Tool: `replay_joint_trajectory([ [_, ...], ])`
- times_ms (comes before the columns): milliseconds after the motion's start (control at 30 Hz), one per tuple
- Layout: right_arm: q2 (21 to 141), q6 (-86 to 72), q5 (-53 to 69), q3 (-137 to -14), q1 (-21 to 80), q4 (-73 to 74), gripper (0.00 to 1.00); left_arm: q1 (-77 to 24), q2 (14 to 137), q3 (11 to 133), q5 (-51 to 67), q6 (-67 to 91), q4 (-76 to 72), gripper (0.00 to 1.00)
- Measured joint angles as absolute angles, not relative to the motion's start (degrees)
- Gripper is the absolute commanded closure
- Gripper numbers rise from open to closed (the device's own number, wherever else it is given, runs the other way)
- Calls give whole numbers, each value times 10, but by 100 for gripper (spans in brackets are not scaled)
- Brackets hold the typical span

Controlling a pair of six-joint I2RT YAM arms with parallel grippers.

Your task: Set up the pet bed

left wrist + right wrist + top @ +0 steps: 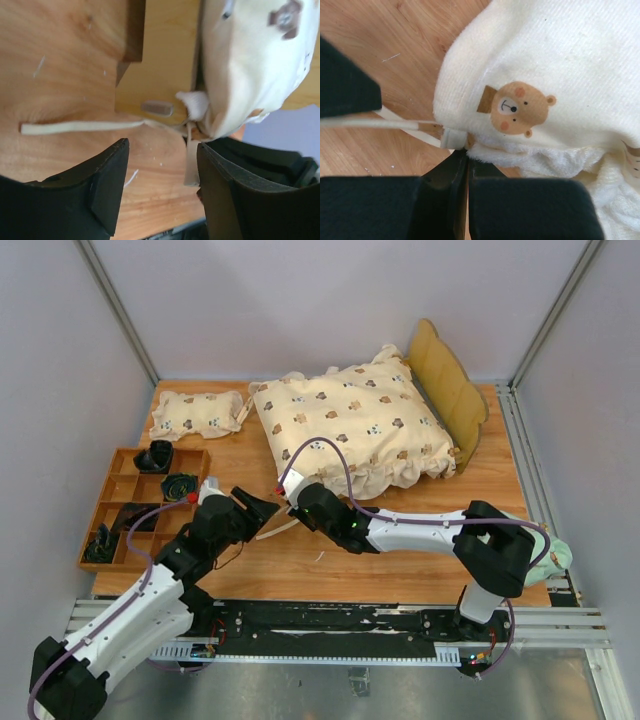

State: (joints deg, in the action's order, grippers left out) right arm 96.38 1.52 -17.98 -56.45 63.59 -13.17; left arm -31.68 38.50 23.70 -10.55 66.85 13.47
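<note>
Pinching quilt (560,55) hem, apparently; right fingers (520,210) pressed together.

The quilt (350,425) lies on the pet bed (450,390) toward the tabletop's (400,560) far right corner; pillow (197,412) far left; tray (115,510) along left edge.

Cream bear-print quilt (350,430) mid-table, small matching pillow (197,412) to its left, wooden compartment tray (125,487) nearer

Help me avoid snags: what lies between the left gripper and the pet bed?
A loose cream string on the table, trailing from the bed corner; the left wrist view shows it.
</note>
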Motion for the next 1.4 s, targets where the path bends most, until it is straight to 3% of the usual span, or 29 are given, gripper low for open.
replay_joint_trajectory([
  [433,964,13,-165,-564,636,-138,100,-317,373,171,-18,801,41,36],
  [567,964,13,-162,-564,636,-139,100,-317,396,165,-4,817,8,40],
  [767,964,13,-157,-564,636,-139,100,-317,408,147,5,828,-35,57],
  [833,964,13,-155,-564,636,-139,100,-317,408,140,9,832,-51,69],
  [933,964,13,-152,-564,636,-139,99,-317,408,137,12,836,-71,99],
  [967,964,13,-149,-564,636,-140,96,-317,408,137,12,839,-77,100],
  [1100,963,25,-138,-562,636,-145,65,-317,412,138,1,822,-94,100],
  [1167,953,39,-129,-550,636,-152,55,-317,421,147,-7,811,-93,100],
  [1400,841,168,-14,-448,636,-165,47,-317,462,207,-29,779,-90,100],
])
